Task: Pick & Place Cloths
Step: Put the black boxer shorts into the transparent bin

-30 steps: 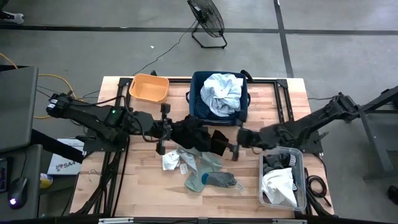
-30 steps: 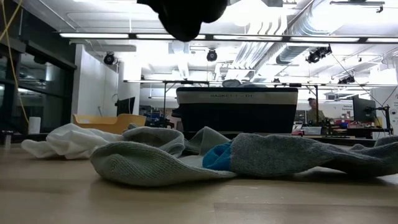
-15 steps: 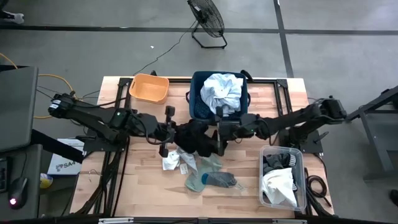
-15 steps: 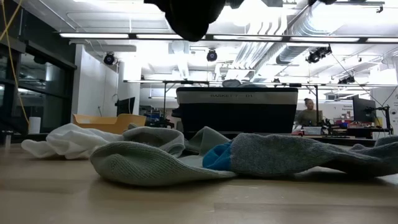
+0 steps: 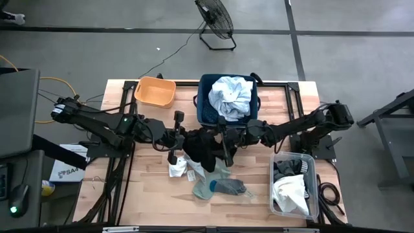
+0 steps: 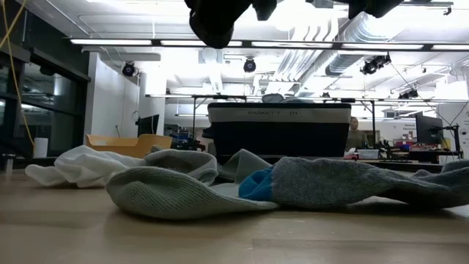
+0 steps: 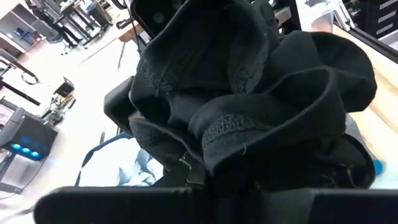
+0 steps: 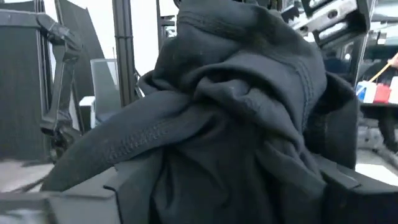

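a: what's hard to make out?

b: mostly the grip itself. the black garment (image 5: 206,147) hangs bunched above the middle of the table (image 5: 149,194), between the two arms, and it fills both wrist views, so the fingers are buried in cloth. the left gripper (image 5: 183,138) is clamped narrow on the garment's left side. the right gripper (image 5: 224,139) is pushed into the other side with its jaws standing wide around the folds — i can't tell if it truly has hold.

a: and from table height?

b: only the bottom of the black bundle shows, cut off by the upper edge. below it lie the grey-green socks (image 6: 308,183) and a white piece (image 6: 80,165), flat on the wood, well apart from the bundle overhead.

a: where are the other cloths?

b: a pale blue-white shirt (image 5: 231,96) heaps out of the navy bin (image 5: 206,97) at the far edge, just behind the grippers. a clear bin (image 5: 312,194) at the near right corner holds white and dark pieces. the small white pieces (image 5: 178,168) sit just under the left gripper, with the socks nearer the front edge.

a: room to move?

b: the orange tub (image 5: 154,91) stands at the far left corner, apart from the arms. the table's near left is bare — the right side is crowded by the clear bin.
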Available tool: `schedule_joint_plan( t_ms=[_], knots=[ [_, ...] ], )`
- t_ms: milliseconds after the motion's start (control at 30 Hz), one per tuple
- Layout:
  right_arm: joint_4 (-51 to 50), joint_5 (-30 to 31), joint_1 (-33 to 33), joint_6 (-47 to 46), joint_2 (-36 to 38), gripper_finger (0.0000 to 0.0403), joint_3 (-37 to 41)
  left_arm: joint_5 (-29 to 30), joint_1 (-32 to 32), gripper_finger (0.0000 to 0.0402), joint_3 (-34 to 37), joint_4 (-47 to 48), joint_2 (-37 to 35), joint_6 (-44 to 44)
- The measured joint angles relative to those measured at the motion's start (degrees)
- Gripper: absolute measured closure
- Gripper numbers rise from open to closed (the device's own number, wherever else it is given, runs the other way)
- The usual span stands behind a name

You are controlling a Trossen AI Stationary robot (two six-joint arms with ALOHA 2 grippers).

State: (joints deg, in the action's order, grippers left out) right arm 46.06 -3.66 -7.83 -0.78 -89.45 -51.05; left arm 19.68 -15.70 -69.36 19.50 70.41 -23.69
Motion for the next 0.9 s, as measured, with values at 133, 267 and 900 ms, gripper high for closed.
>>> schedule_joint_plan(
  t_ms=[133,267,900],
  knots=[
    [-0.77,-0.04,-0.05,-2.86,-0.02,0.006,0.0,-0.03,0.0,0.0372,0.0,0.71,0.0,0.16],
    [-3.96,-0.53,-0.03,-3.51,-0.05,0.0011,0.0,0.16,0.0,0.0372,0.0,2.41,0.0,1.03],
    [-11.61,-5.18,0.48,-3.59,2.77,0.002,0.0,5.07,-0.03,0.0372,0.0,11.16,0.0,5.35]
  ],
)
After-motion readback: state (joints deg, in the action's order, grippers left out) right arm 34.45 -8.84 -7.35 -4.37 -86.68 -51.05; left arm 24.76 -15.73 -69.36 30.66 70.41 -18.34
